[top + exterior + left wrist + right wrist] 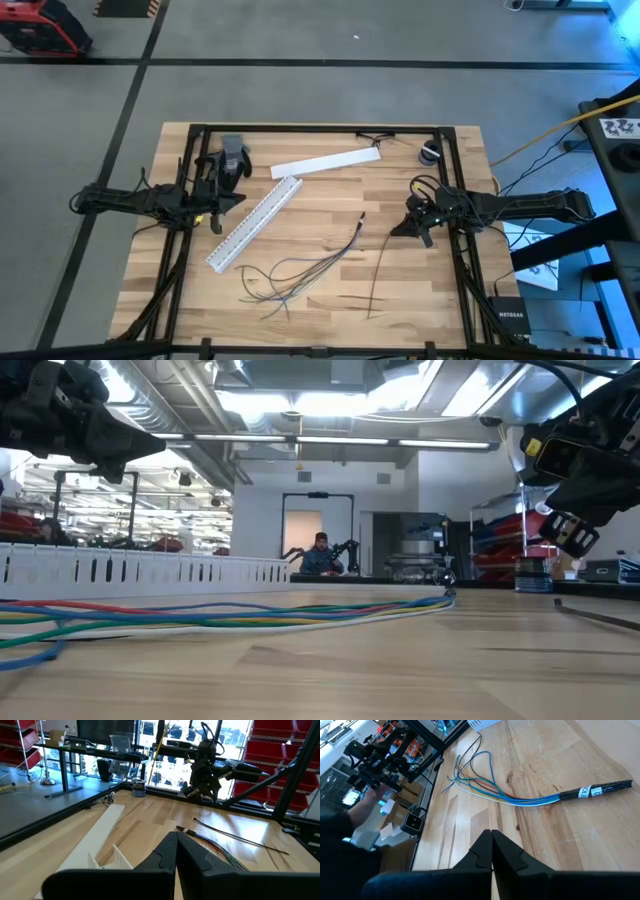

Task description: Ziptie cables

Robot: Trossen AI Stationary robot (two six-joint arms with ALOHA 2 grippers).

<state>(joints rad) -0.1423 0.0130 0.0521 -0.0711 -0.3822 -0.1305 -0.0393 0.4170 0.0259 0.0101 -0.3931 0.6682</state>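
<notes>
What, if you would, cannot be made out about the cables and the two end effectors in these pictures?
- Cables: high view too small to count wires.
- Zip tie: none identifiable in any view.
- Left end effector: its own wrist hides the table under it.
- Right end effector: the same.

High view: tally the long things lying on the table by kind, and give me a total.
White slotted channel: 1
Flat white strip: 1
Bundle of cables: 1
Single thin dark strand: 1
Total: 4
</notes>
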